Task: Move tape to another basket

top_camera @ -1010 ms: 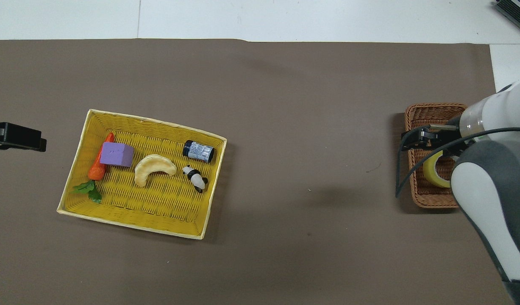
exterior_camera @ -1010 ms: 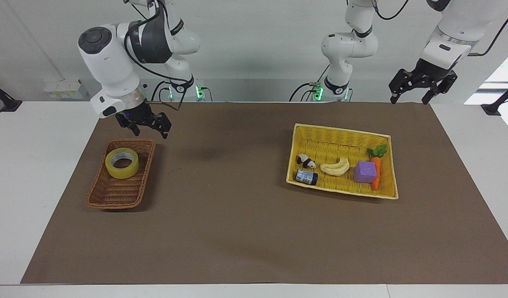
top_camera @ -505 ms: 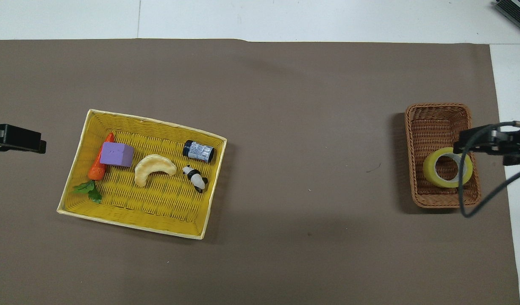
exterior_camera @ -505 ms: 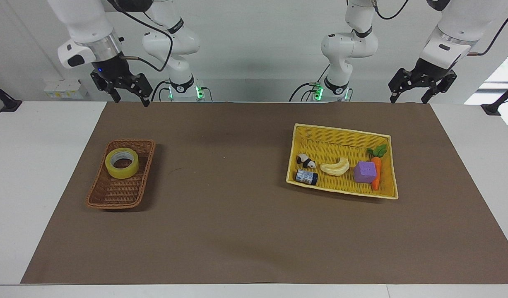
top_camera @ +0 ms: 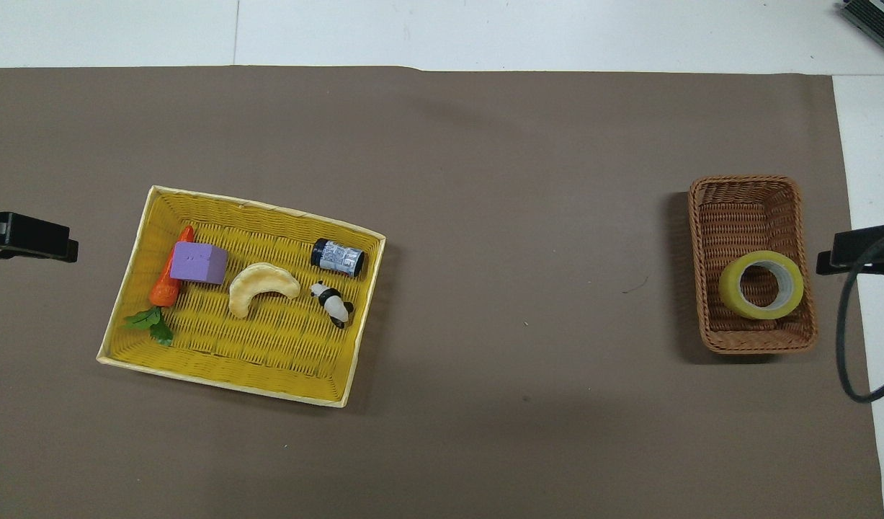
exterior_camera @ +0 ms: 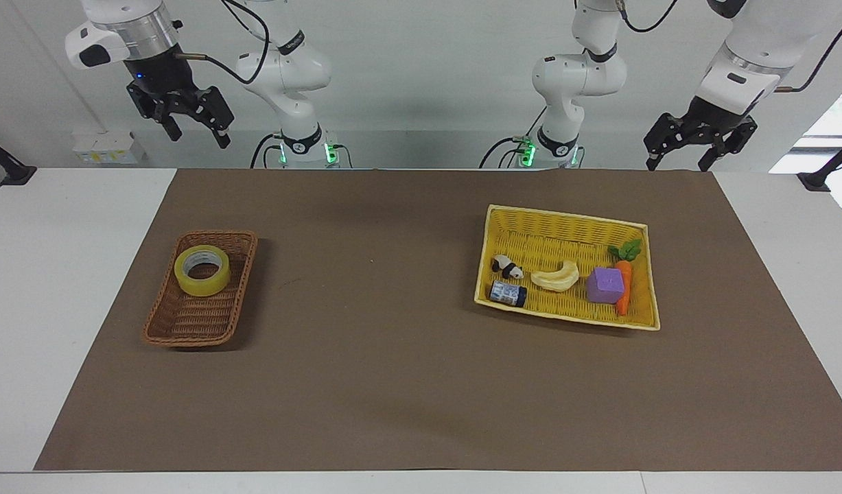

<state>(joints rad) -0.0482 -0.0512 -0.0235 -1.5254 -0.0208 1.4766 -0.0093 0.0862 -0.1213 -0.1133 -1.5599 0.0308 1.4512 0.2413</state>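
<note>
The yellow tape [exterior_camera: 202, 269] lies flat in the dark brown wicker basket [exterior_camera: 194, 322], in the end nearer to the robots. Both show in the overhead view too, the tape [top_camera: 761, 284] inside the basket [top_camera: 744, 202]. My right gripper [exterior_camera: 197, 134] is open and empty, raised high over the white table edge at the right arm's end, well apart from the basket; its tip shows in the overhead view [top_camera: 863, 249]. My left gripper [exterior_camera: 678, 161] is open and empty, waiting over the mat's edge at the left arm's end [top_camera: 27, 236].
A bright yellow woven basket [exterior_camera: 565, 216] [top_camera: 254, 205] stands toward the left arm's end. It holds a toy panda [exterior_camera: 507, 266], a small dark jar [exterior_camera: 508, 293], a pale banana [exterior_camera: 556, 276], a purple cube [exterior_camera: 605, 285] and a carrot [exterior_camera: 624, 285]. A brown mat [exterior_camera: 393, 384] covers the table.
My right gripper has risen from just over the brown basket and drawn back toward its own end of the table. The tape stays in the basket. The left arm has not moved.
</note>
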